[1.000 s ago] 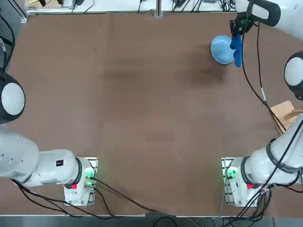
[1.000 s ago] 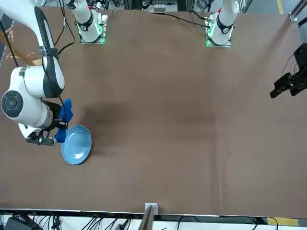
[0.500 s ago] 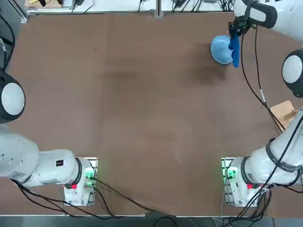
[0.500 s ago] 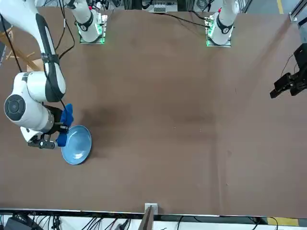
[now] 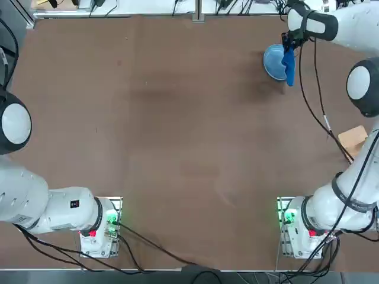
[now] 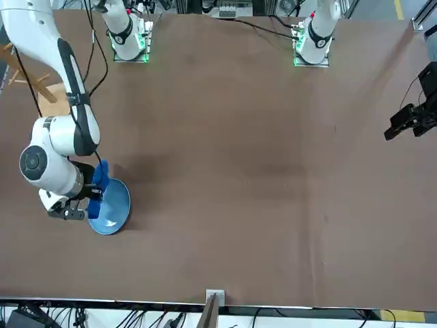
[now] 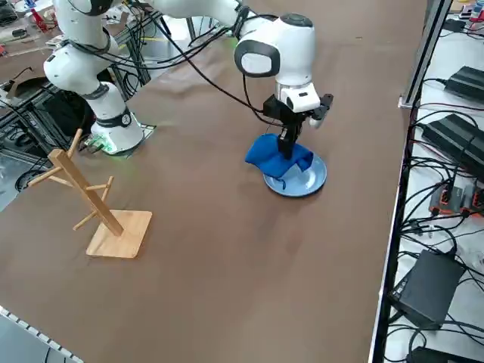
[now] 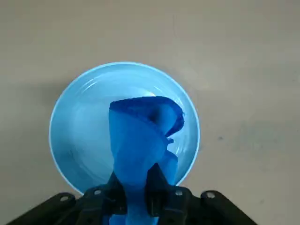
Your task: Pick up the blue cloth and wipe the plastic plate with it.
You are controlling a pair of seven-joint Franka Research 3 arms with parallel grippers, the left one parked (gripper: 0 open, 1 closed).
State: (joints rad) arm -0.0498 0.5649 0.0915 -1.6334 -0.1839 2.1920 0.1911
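Blue cloth (image 8: pixel 133 145) pinched in right gripper (image 8: pixel 136 194); fingers closed on it

blue cloth (image 8: pixel 136 140), kinda bunched up and folded over at the tip, pinched in the middle and draped over one side of the plate (image 8: pixel 86 126), which is just a round light-blue plastic one, shallow rim, sitting flat on the table

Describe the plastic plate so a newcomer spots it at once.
On the brown table, look beyond the wooden rack, toward the edge opposite the arms' bases. There the right gripper pinches a darker blue cloth. The plate is the light sky-blue round under that cloth, set apart by its shallow raised rim.
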